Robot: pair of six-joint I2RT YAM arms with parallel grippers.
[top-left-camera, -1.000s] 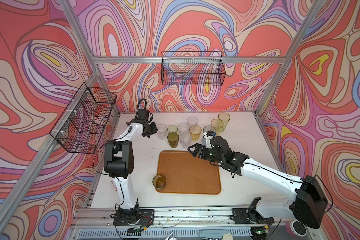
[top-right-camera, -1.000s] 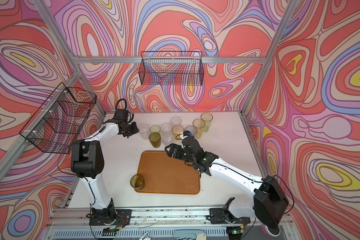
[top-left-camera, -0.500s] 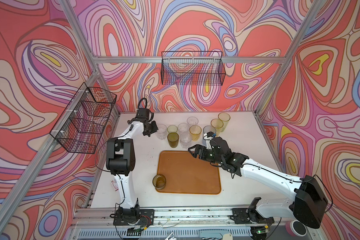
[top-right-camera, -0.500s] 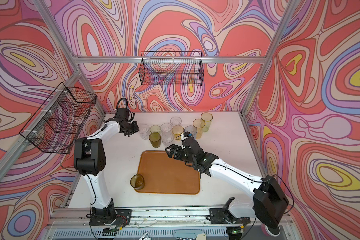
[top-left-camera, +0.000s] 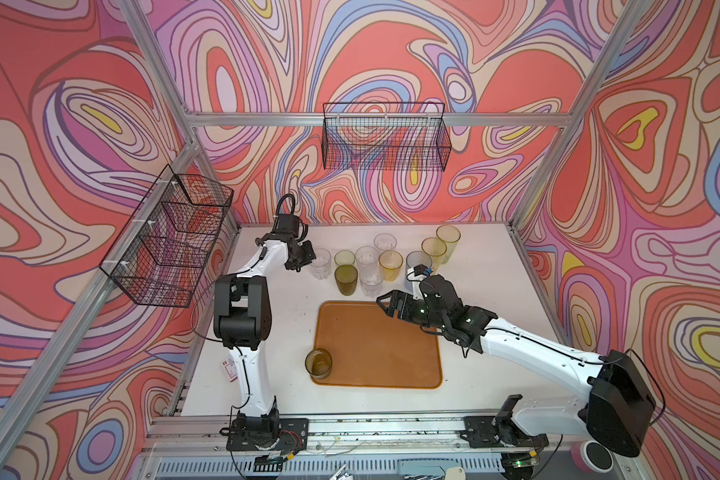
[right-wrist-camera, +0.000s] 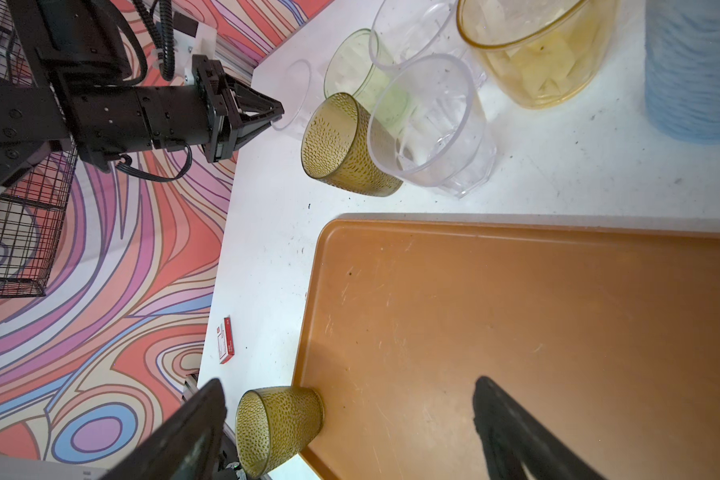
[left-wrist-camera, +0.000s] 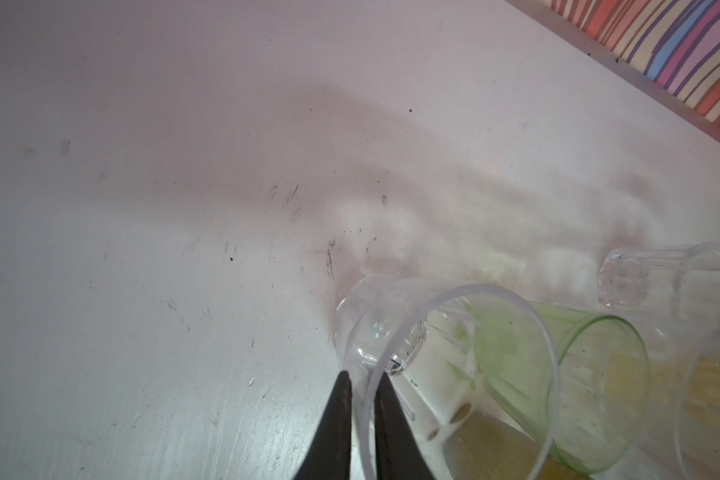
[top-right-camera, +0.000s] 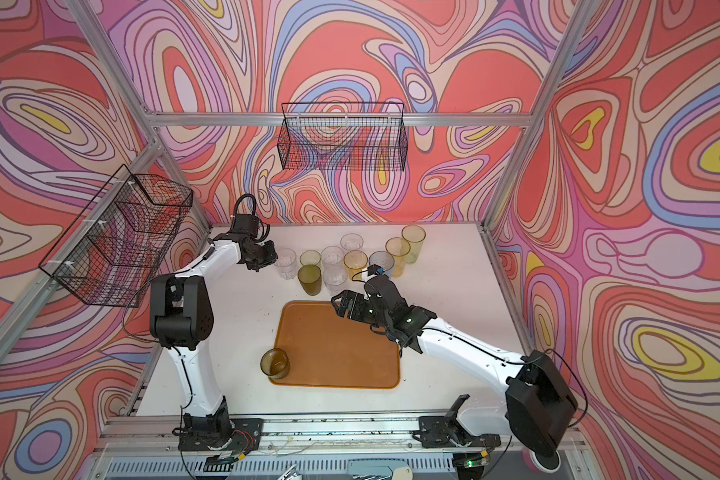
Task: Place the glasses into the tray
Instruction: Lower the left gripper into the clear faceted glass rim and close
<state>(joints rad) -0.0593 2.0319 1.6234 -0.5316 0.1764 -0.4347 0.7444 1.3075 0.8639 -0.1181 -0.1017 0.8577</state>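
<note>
Several glasses stand in a cluster at the table's back; among them are an olive dimpled glass (top-left-camera: pixel 346 279), a yellow glass (top-left-camera: pixel 390 265) and a pale blue glass (top-left-camera: pixel 417 264). At the cluster's left end my left gripper (top-left-camera: pixel 306 259) (left-wrist-camera: pixel 362 376) is shut on the rim of a clear glass (top-left-camera: pixel 320 262) (left-wrist-camera: pixel 375 316), one finger inside and one outside. The orange-brown tray (top-left-camera: pixel 375 353) (right-wrist-camera: pixel 516 311) holds one short olive glass (top-left-camera: pixel 319 363) (right-wrist-camera: pixel 275 424) in its near left corner. My right gripper (top-left-camera: pixel 387 305) (right-wrist-camera: pixel 350 381) hangs open over the tray's far right corner, holding nothing.
Black wire baskets hang on the back wall (top-left-camera: pixel 385 141) and the left wall (top-left-camera: pixel 171 237). A small red and white card (top-left-camera: pixel 230 370) lies on the table left of the tray. Metal frame posts edge the table.
My left gripper's fingers have closed onto the clear glass's rim. The right arm has barely moved and stays open.
</note>
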